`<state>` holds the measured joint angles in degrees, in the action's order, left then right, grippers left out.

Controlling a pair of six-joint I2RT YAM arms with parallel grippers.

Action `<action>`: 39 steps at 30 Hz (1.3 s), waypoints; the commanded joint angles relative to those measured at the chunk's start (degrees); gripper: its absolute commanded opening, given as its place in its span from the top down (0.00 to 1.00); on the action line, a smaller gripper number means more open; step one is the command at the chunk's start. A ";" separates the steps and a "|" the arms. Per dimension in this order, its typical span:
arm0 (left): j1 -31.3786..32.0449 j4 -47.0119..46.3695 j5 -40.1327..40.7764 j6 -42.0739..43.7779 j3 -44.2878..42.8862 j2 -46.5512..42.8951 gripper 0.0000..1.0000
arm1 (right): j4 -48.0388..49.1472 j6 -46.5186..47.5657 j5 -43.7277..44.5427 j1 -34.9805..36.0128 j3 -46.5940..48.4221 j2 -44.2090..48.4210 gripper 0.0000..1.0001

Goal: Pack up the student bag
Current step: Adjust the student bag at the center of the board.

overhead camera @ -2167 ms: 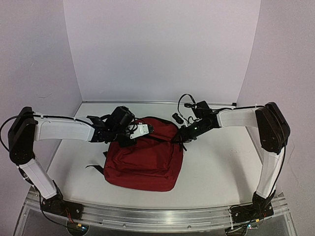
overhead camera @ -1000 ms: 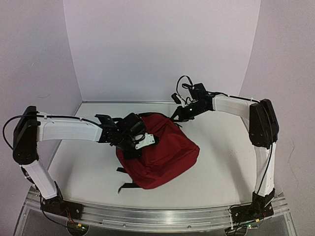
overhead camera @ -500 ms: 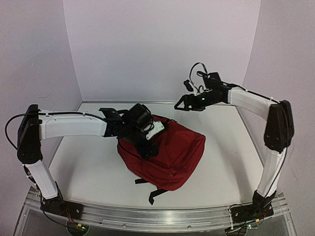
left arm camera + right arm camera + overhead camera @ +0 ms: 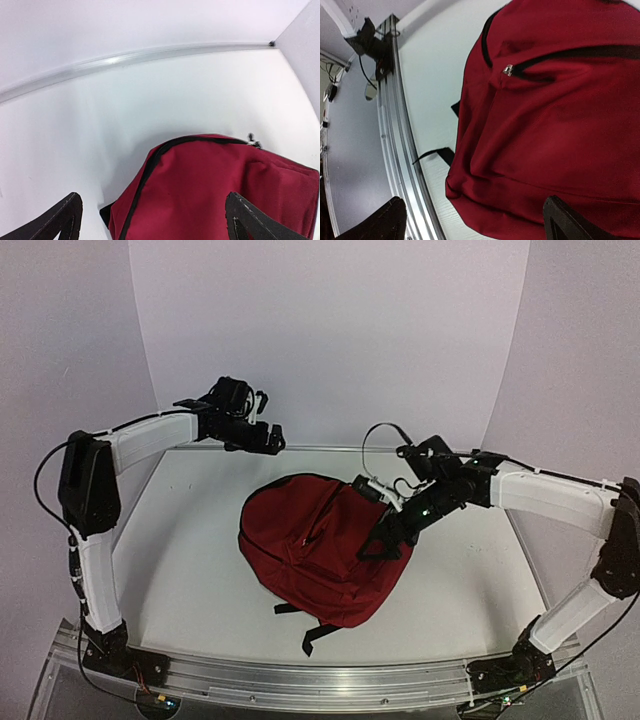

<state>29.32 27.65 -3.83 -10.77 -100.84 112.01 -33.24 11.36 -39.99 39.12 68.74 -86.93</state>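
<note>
The student bag [image 4: 320,552], dark red with black zip trim, lies slumped in the middle of the white table, its zips shut. My left gripper [image 4: 272,438] hangs open in the air at the back left, well clear of the bag. From the left wrist, the bag's top edge [image 4: 210,180] shows below the spread jaws of that gripper [image 4: 152,212]. My right gripper [image 4: 376,544] hovers open over the bag's right side. In the right wrist view the bag [image 4: 560,125] and a silver zip pull [image 4: 508,70] lie under that gripper [image 4: 475,215], with nothing between its jaws.
Black straps [image 4: 312,636] trail from the bag toward the near aluminium rail [image 4: 320,680], which also shows in the right wrist view as the rail [image 4: 395,130]. White walls close off the table [image 4: 180,540] at the back and sides.
Both grippers have opened and let go of the bag. The left arm rose and swung off to the back left. The right arm rose and now hovers over the bag's right side.
</note>
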 commanded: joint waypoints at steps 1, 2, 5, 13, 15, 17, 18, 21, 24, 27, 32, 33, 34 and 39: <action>-2.45 6.88 -5.33 -3.27 -11.69 10.86 0.00 | -3.29 5.92 5.20 2.55 -0.38 -2.82 0.08; -2.87 8.01 -5.79 -3.32 -13.92 13.44 0.00 | -3.47 6.31 6.37 3.25 -0.50 -3.69 0.09; -3.04 10.11 -7.25 -2.34 -17.25 18.07 0.05 | -3.55 7.33 11.06 4.81 -0.45 -5.62 0.10; -2.43 3.57 -13.29 -6.50 -0.32 12.58 0.32 | -2.38 6.83 24.40 3.65 2.62 -13.79 0.12; -1.11 0.51 -12.68 -7.95 5.64 9.21 0.37 | -2.43 6.61 25.70 1.23 4.76 -16.22 0.12; 0.69 -1.12 -10.83 -8.68 10.36 5.99 0.44 | -2.49 6.68 26.76 -1.67 8.18 -18.21 0.12; 2.17 -1.60 -10.16 -9.07 12.59 4.02 0.49 | -2.51 6.89 27.34 -3.48 10.06 -19.55 0.12; 6.80 -2.71 -6.78 -10.48 19.47 -1.26 0.58 | -2.59 8.16 30.01 -7.01 17.76 -24.41 0.12; 11.37 -4.17 -4.92 -13.55 26.07 -6.74 0.64 | -2.49 9.35 32.59 -7.93 27.10 -30.70 0.12; 16.00 -5.31 -3.61 -16.32 31.66 -12.35 0.66 | -2.53 7.59 31.89 -7.96 38.05 -37.62 0.12; 20.43 -7.83 -8.13 -17.09 37.31 -20.18 0.59 | -2.89 3.62 29.68 -8.14 55.40 -43.73 0.09; 20.40 -8.40 -8.18 -17.17 38.29 -21.75 0.56 | -2.95 3.31 29.75 -8.43 56.94 -43.07 0.08; 20.25 -8.54 -7.48 -17.17 38.79 -23.57 0.53 | -2.90 3.05 29.55 -8.97 58.11 -41.81 0.07; 15.42 -8.00 -3.18 -18.03 36.25 -29.20 0.28 | -2.58 -0.05 24.08 -12.11 50.22 -31.80 0.03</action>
<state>49.34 22.94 -10.14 -27.39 -61.99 88.68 -36.46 15.04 -11.27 29.79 123.37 -128.92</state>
